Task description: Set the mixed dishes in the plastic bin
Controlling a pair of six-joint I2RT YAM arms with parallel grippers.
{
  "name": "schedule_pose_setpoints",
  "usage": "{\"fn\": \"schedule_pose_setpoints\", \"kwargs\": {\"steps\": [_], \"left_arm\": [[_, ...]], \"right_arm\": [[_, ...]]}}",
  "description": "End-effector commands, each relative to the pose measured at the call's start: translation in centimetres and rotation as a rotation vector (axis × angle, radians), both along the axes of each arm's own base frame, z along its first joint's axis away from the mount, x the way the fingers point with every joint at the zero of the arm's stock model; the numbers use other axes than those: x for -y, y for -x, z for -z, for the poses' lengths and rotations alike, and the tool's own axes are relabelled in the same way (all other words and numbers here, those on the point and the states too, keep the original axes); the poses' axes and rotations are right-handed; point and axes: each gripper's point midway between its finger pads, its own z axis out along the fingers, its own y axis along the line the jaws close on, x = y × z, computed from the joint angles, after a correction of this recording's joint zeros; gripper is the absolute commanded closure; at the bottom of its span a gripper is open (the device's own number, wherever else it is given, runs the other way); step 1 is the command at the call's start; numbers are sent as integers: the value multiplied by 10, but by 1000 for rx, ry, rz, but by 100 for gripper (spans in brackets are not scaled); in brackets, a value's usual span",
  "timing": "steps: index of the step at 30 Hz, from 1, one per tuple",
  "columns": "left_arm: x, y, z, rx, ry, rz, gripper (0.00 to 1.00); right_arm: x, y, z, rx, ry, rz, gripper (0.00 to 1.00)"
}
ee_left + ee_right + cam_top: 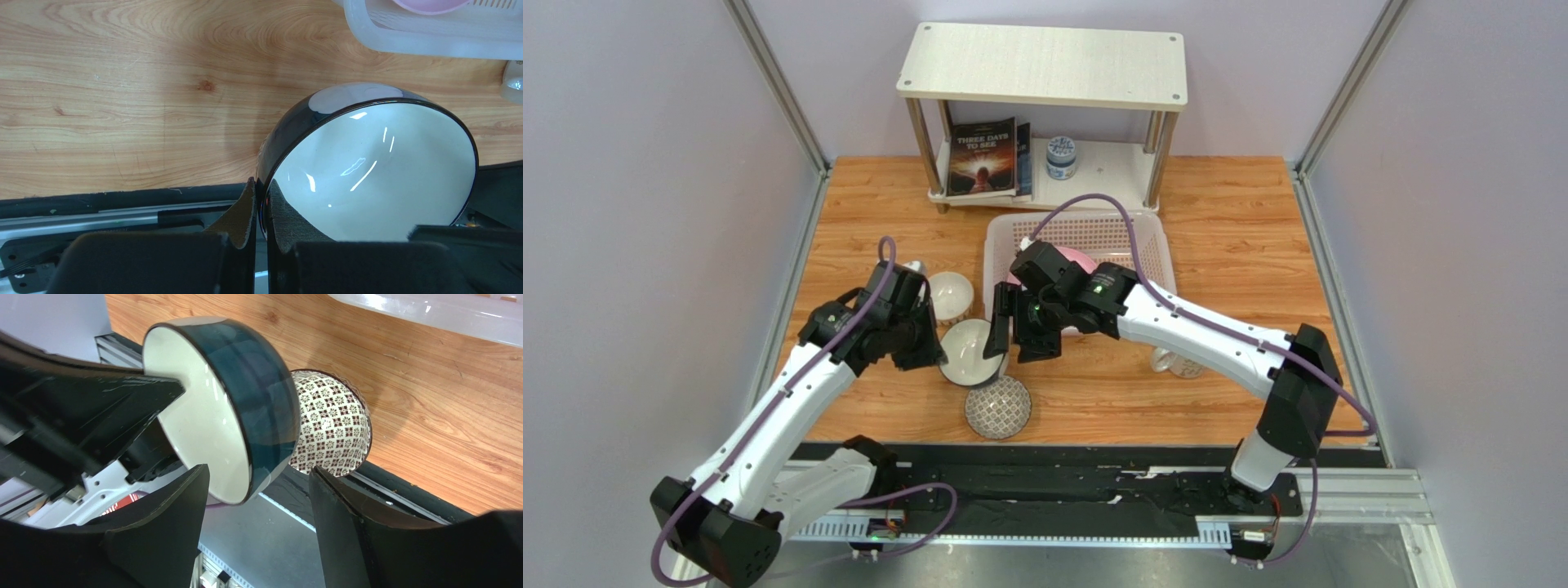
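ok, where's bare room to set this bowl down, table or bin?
Bare: the bin's right half beside the pink plate; table right of the bin, out to the wall; back-left corner beside the shelf. Crowded: centre front, where the lifted bowl, small white bowl and patterned bowl cluster; the mug is half hidden by the right arm.

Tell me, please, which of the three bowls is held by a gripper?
The bowl with the dark teal outside, tilted, its rim pinched by the left gripper. The patterned bowl and the small white bowl sit on the table ungripped.
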Motion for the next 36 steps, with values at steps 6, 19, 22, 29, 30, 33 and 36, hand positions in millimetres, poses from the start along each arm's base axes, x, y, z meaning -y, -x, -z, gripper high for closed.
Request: {"fn": "schedule_pose_setpoints", "kwargs": {"steps": [6,19,22,29,30,33,36], "left_arm": [[12,-9,-29,86,74,20,100],[15,-8,-36,104,74,50,100],[7,-9,-50,160,63,21,80],[-26,-8,-75,237,-57,-48,47],[-30,-6,-71,216,-79,-57,47],[-30,-5,-60,178,-82,-69,47],[-28,-3,-60,197,-45,-88,47]], "right_arm": [[-8,-3,6,15,59,-9,47],[-9,4,21,28,137,-46,100],[-3,-1,14,64,149,-39,100],[42,-38,-35,149,151,24,100],[51,-45,-37,159,157,26,100],[81,-73,-49,172,174,88,100],[114,-105,-54,173,176,161,100]]}}
